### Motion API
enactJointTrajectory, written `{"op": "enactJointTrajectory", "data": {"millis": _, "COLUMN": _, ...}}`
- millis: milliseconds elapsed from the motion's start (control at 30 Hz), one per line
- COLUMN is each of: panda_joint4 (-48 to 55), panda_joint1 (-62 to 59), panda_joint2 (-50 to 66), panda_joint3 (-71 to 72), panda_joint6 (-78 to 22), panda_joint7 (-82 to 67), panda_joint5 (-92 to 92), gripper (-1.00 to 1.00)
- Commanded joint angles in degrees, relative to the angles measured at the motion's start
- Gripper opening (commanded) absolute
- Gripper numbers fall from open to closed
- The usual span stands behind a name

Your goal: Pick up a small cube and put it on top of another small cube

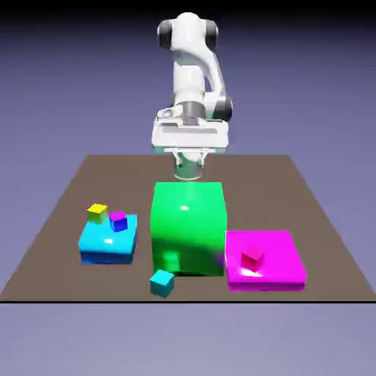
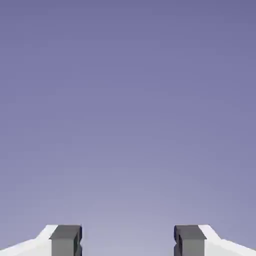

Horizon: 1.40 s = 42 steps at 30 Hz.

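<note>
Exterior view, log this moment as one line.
gripper: open, empty | behind big green cube | small teal cube: on table, untouched | stacking: not started

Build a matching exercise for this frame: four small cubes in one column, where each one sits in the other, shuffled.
Things:
1. yellow small cube
2. purple small cube
3. teal small cube
4. magenta small cube

Places:
A. on the bare table, in front of the big green cube
B. on the magenta slab
C. on the cyan slab
D. at the cyan slab's far corner; whether on it or just behind, cannot tell

Pairs: 1-D, 2-C, 3-A, 4-B
</note>
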Motion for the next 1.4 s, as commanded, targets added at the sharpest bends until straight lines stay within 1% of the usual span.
{"op": "enactJointTrajectory", "data": {"millis": 0, "panda_joint4": 1.69, "panda_joint1": -0.06, "panda_joint2": 2.08, "panda_joint3": -0.35, "panda_joint6": -1.95, "panda_joint7": 0.27, "panda_joint5": 0.43, "gripper": 0.0}}
{"op": "enactJointTrajectory", "data": {"millis": 967, "panda_joint4": 50.66, "panda_joint1": -1.73, "panda_joint2": 62.3, "panda_joint3": -10.52, "panda_joint6": -58.39, "panda_joint7": 8.18, "panda_joint5": 12.95, "gripper": 0.0}}
{"op": "enactJointTrajectory", "data": {"millis": 1033, "panda_joint4": 51.33, "panda_joint1": -1.76, "panda_joint2": 63.12, "panda_joint3": -10.66, "panda_joint6": -59.16, "panda_joint7": 8.28, "panda_joint5": 13.12, "gripper": 0.0}}
{"op": "enactJointTrajectory", "data": {"millis": 1133, "panda_joint4": 47.98, "panda_joint1": -1.7, "panda_joint2": 67.34, "panda_joint3": -9.51, "panda_joint6": -51.7, "panda_joint7": 7.11, "panda_joint5": 14.81, "gripper": 0.0}}
{"op": "enactJointTrajectory", "data": {"millis": 1167, "panda_joint4": 47.55, "panda_joint1": -1.69, "panda_joint2": 67.88, "panda_joint3": -9.36, "panda_joint6": -50.75, "panda_joint7": 6.96, "panda_joint5": 15.02, "gripper": 0.0}}
{"op": "enactJointTrajectory", "data": {"millis": 1200, "panda_joint4": 47.55, "panda_joint1": -1.69, "panda_joint2": 67.88, "panda_joint3": -9.36, "panda_joint6": -50.74, "panda_joint7": 6.96, "panda_joint5": 15.02, "gripper": -1.0}}
{"op": "enactJointTrajectory", "data": {"millis": 1233, "panda_joint4": 47.55, "panda_joint1": -1.69, "panda_joint2": 67.88, "panda_joint3": -9.36, "panda_joint6": -50.74, "panda_joint7": 6.96, "panda_joint5": 15.02, "gripper": -1.0}}
{"op": "enactJointTrajectory", "data": {"millis": 1367, "panda_joint4": 51.13, "panda_joint1": -0.71, "panda_joint2": 62.43, "panda_joint3": -9.79, "panda_joint6": -59.46, "panda_joint7": 6.74, "panda_joint5": 11.62, "gripper": -1.0}}
